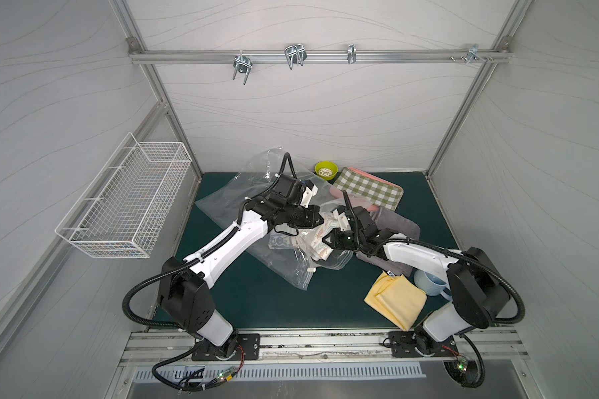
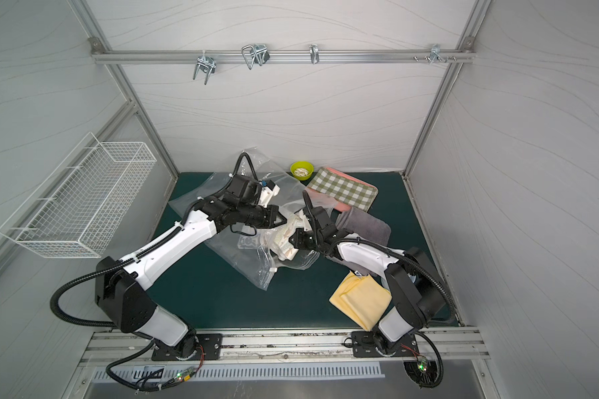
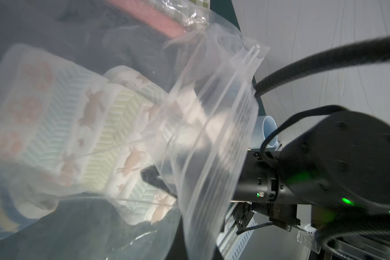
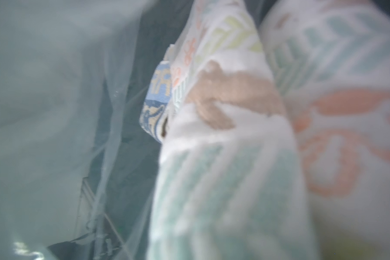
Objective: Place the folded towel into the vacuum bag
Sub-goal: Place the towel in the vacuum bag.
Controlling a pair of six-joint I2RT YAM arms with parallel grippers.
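Observation:
The vacuum bag point(image 1: 222, 207) point(image 2: 256, 269) lies crinkled on the green mat, with its white slider clip point(image 1: 311, 270) at the near edge. In both top views my left gripper point(image 1: 320, 218) point(image 2: 284, 221) is shut on the bag's raised mouth film. The zip strip point(image 3: 245, 67) hangs close in the left wrist view. The folded towel point(image 1: 317, 238) point(image 2: 284, 241) point(image 3: 65, 126) point(image 4: 234, 157) is white with pastel chevrons and orange animals, and lies partly inside the mouth. My right gripper point(image 1: 325, 240) point(image 2: 293, 240) is against the towel. One dark fingertip point(image 3: 153, 179) shows under the film; its jaws are hidden.
A green bowl point(image 1: 325, 170) and a checked cloth on a pink tray point(image 1: 367, 188) sit at the back. A grey towel point(image 1: 395, 224), a yellow cloth point(image 1: 395, 298) and a pale blue mug point(image 1: 427, 281) lie under and beside my right arm. A wire basket point(image 1: 125, 203) hangs on the left wall.

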